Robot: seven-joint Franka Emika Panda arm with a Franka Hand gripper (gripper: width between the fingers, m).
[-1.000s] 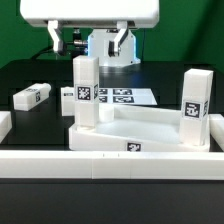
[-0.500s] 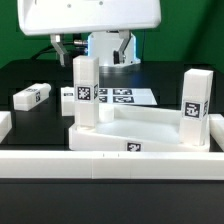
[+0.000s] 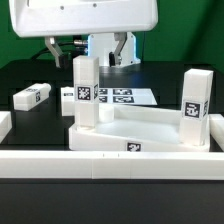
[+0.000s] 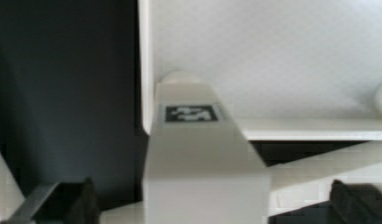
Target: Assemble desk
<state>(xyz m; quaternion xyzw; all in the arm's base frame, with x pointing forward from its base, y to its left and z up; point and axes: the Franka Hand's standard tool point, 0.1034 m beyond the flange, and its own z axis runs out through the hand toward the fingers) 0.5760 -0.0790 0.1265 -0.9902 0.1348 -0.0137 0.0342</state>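
Observation:
The desk top (image 3: 150,128) is a white rimmed tray lying near the front. One white tagged leg (image 3: 85,95) stands upright at its corner toward the exterior view's left, another leg (image 3: 194,105) at the right. A third leg (image 3: 32,96) lies loose on the black table at the left. My gripper (image 3: 90,46) hangs open just above the left upright leg. In the wrist view that leg (image 4: 202,160) fills the space between the two dark fingertips (image 4: 63,205), which stand apart from its sides. The gripper (image 4: 209,205) holds nothing, and the tray floor (image 4: 277,60) shows beyond.
The marker board (image 3: 125,97) lies flat behind the tray. A long low white rail (image 3: 110,165) runs along the front edge, with a white end piece (image 3: 3,125) at the far left. The robot's white base (image 3: 100,45) stands at the back.
The arm has come down a little toward the left upright leg. The jaws have stayed open and no part has moved.

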